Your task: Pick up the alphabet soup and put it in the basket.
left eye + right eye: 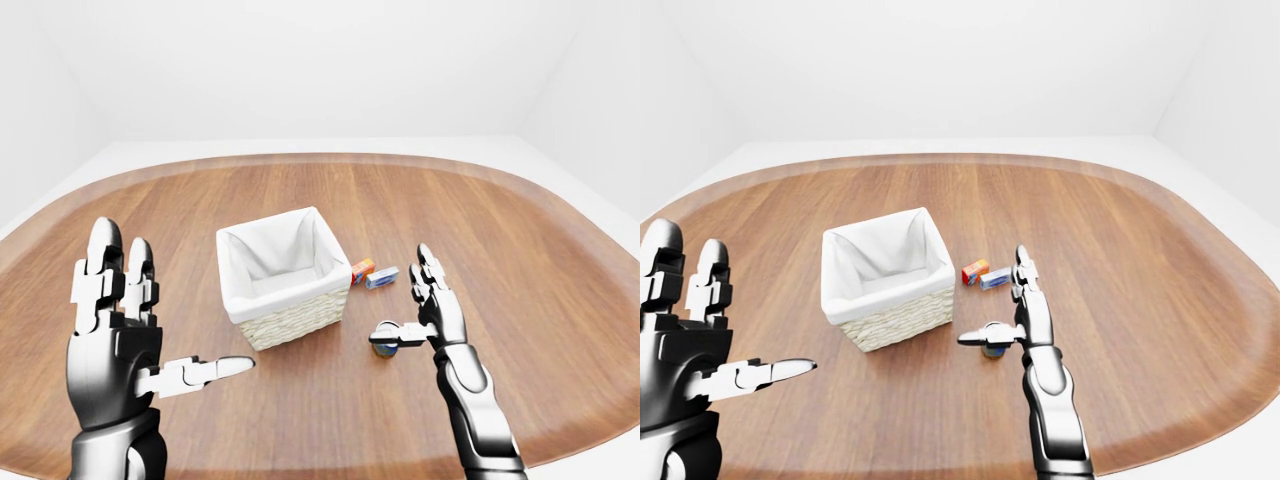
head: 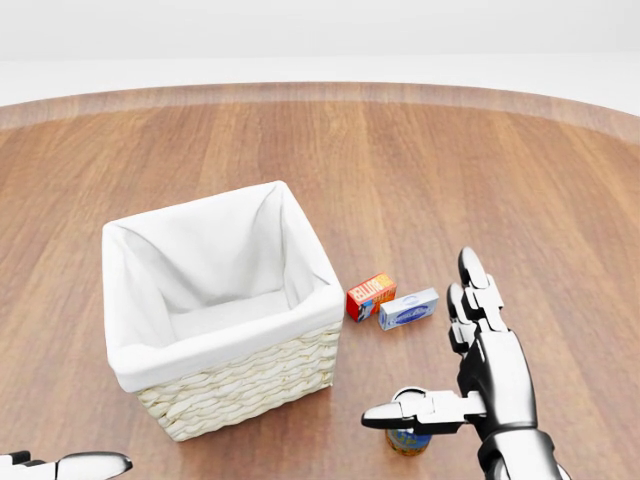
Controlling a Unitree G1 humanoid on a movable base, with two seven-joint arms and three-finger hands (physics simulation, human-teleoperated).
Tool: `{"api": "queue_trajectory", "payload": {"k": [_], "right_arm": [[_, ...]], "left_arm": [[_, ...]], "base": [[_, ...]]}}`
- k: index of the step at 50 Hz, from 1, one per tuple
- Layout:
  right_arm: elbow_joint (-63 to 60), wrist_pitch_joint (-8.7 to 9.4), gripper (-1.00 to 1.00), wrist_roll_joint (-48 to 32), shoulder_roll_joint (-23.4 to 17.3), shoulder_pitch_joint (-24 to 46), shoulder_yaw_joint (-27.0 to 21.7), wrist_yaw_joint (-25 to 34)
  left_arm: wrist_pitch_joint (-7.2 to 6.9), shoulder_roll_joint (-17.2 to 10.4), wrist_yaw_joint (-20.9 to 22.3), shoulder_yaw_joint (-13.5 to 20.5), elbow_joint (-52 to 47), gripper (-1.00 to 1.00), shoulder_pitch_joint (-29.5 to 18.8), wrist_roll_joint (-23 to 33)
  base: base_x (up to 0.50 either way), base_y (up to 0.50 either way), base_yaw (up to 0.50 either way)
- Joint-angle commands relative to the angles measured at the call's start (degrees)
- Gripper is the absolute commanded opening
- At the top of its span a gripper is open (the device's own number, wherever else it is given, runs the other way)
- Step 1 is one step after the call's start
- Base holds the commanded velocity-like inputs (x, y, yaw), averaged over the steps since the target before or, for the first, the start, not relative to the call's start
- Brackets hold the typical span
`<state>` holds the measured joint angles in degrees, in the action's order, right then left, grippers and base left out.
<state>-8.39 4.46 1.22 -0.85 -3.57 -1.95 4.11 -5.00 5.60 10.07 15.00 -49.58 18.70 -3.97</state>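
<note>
The alphabet soup can (image 2: 408,438) stands upright on the wooden table near the bottom of the head view, its lid partly hidden under my right thumb. My right hand (image 2: 432,372) is open, fingers pointing up and thumb stretched left over the can, not closed on it. The wicker basket (image 2: 236,388) with a white liner stands left of the can, nothing visible inside. My left hand (image 1: 168,322) is open and raised at the left of the left-eye view, holding nothing.
A small red box (image 2: 370,296) and a blue-and-white box (image 2: 408,309) lie side by side between the basket and my right fingers. The oval table's rim (image 1: 330,160) curves round at the top, white floor beyond.
</note>
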Motion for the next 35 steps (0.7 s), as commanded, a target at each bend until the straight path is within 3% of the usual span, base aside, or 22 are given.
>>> {"api": "queue_trajectory", "payload": {"k": [1, 25, 35], "right_arm": [[2.34, -0.50, 1.00, -1.04, -0.24, 1.18, -0.58, -1.44], [11.67, -5.13, 1.00, -3.25, -0.76, 3.27, -1.29, -4.47], [19.71, -8.68, 1.00, -3.94, -1.07, 4.86, -1.14, -4.66]], "left_arm": [[0.00, -0.29, -0.08, -0.04, 0.60, 1.00, -0.16, -0.08], [0.00, 0.27, 0.70, 1.59, -1.49, 1.00, -0.08, -1.40], [0.00, 0.37, 0.88, 1.04, -1.71, 1.00, 0.10, -1.43]], "base": [[0.00, 0.00, 0.00], [0.00, 0.00, 0.00], [0.00, 0.00, 0.00]]}}
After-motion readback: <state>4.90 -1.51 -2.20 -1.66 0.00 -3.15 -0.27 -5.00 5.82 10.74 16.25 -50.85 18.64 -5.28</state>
